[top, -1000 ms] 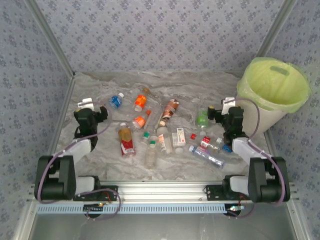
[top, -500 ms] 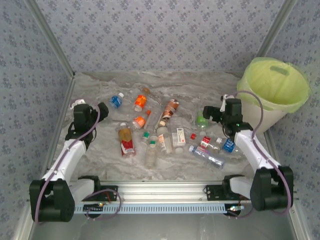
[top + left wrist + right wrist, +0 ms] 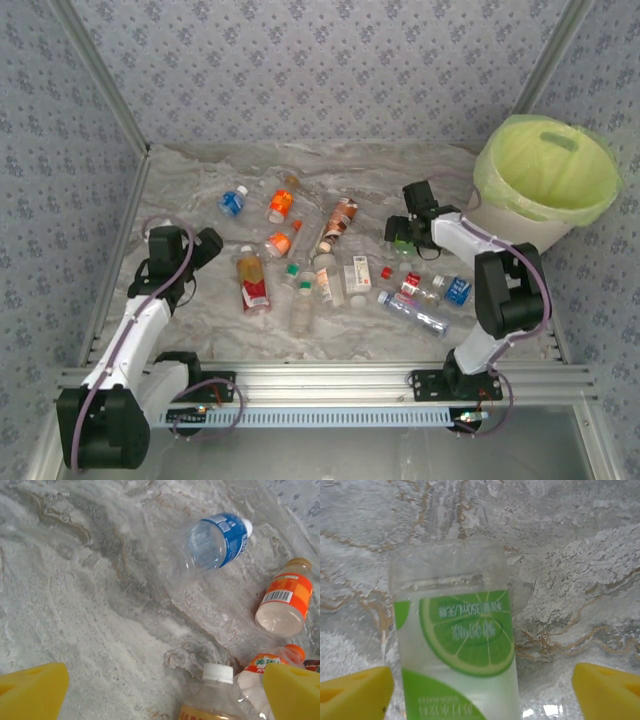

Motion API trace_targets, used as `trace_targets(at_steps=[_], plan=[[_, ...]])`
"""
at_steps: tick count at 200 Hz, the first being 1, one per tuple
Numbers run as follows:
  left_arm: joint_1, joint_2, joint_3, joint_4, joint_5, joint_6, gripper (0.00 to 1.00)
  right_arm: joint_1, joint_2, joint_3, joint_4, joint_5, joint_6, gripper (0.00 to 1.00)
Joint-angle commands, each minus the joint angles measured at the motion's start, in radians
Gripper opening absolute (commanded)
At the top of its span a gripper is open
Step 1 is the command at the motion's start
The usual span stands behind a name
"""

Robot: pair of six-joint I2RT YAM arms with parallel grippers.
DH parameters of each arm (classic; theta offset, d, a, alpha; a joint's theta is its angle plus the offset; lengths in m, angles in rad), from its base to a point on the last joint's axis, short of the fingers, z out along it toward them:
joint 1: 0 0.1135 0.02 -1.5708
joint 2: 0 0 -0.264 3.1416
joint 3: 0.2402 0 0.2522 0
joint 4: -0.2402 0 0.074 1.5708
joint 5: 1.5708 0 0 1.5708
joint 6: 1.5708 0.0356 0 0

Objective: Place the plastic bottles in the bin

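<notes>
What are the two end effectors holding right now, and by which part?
Nothing. The right end effector stands open astride the lime-label bottle, not gripping it; the left end effector is open and empty.

**Speaker 1:** Where is the bin?

**Speaker 2:** The bin (image 3: 535, 238) stands upright at the far right. It is round and off-white, lined with a lime-green bag, with its mouth open.

**Speaker 1:** And the plastic bottles?

**Speaker 2:** The plastic bottles (image 3: 328, 280) lie scattered to its left, mostly on their sides. The blue-label bottle (image 3: 232, 201) is farthest left, and the orange-label bottle (image 3: 280, 205) is near it. The lime-label bottle (image 3: 457, 645), clear with a lime-slice picture, lies nearer the bin. The red-label bottle (image 3: 252, 282) holds amber liquid.
</notes>
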Motion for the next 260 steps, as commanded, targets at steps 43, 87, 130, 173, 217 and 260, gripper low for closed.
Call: trace_targets(at_steps=[43, 87, 130, 173, 217, 260], plan=[[0.003, -0.031, 0.005, -0.059, 0.047, -0.005, 1.00, 0.029, 0.175, 0.124, -0.025, 0.055, -0.012, 0.72], [0.004, -0.037, 0.005, -0.058, 0.053, -0.003, 0.99, 0.056, 0.072, 0.102, 0.017, 0.119, -0.003, 0.59], [0.004, -0.014, 0.039, -0.050, 0.056, -0.019, 0.99, 0.061, -0.155, 0.105, 0.014, 0.138, -0.030, 0.54], [0.004, 0.017, 0.059, -0.044, 0.054, -0.023, 1.00, 0.013, -0.402, 0.252, -0.088, 0.066, -0.138, 0.54], [0.004, 0.047, 0.055, 0.005, 0.050, -0.046, 0.99, -0.164, -0.440, 0.495, -0.174, -0.016, -0.254, 0.55], [0.005, 0.060, 0.054, -0.013, 0.039, -0.036, 0.99, -0.334, -0.390, 0.611, -0.121, 0.111, -0.287, 0.56]])
